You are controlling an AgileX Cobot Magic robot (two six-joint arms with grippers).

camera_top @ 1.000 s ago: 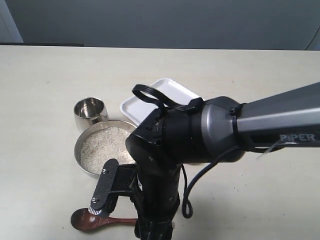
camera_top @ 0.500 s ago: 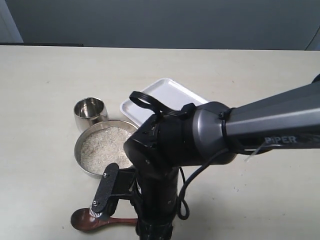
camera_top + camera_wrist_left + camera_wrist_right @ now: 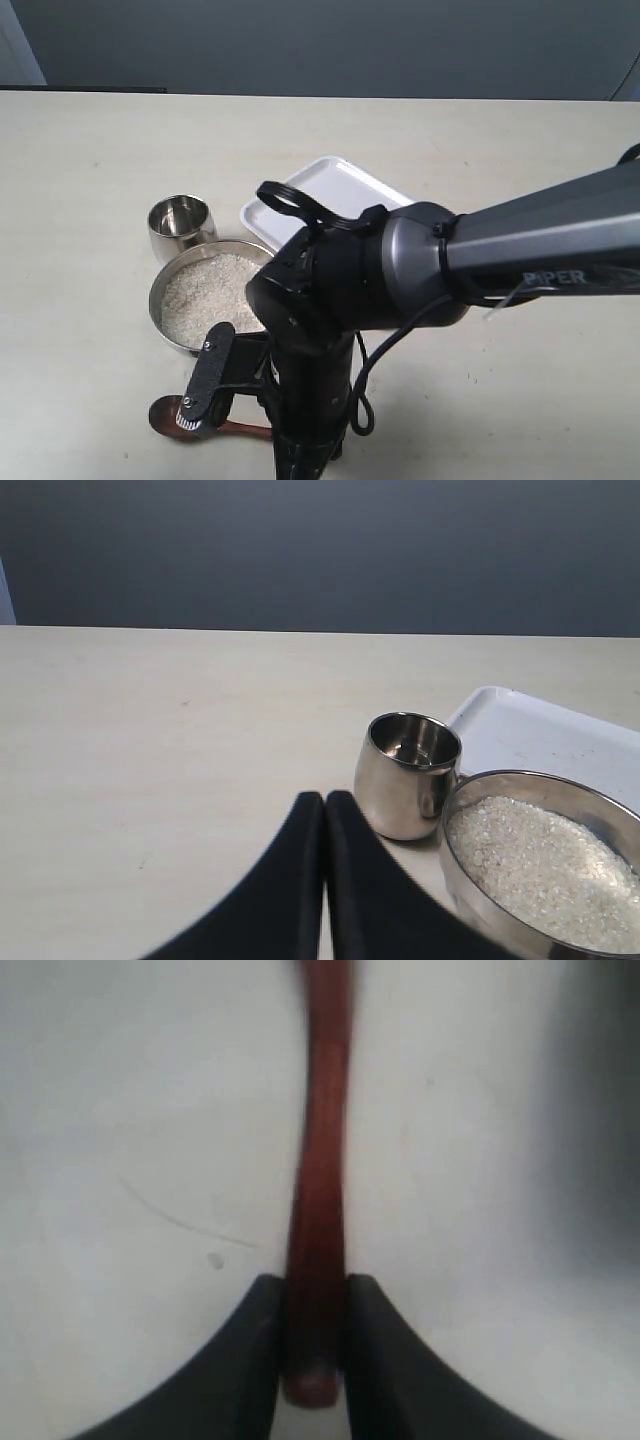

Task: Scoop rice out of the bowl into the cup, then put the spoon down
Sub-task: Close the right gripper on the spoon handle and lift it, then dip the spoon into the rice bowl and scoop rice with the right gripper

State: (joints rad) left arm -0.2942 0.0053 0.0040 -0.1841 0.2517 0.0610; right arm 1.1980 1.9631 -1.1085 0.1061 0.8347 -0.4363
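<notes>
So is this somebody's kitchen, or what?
Probably a robot test room, not a kitchen: a pale table, a plain grey wall, a robot arm marked PIPER, and just a bowl of rice, a cup, a tray and a spoon.

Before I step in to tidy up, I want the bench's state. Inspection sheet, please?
Surface: beige table, no spills seen.
Job's things: bowl holding rice; cup beside it, looks empty; spoon gripped by its handle.
Clutter: white tray beside the bowl.
Grippers: right gripper, jaws shut on the spoon; left gripper, jaws shut, empty.
Cables: black cable looping under the right arm.
Surroundings: dark grey wall.
</notes>
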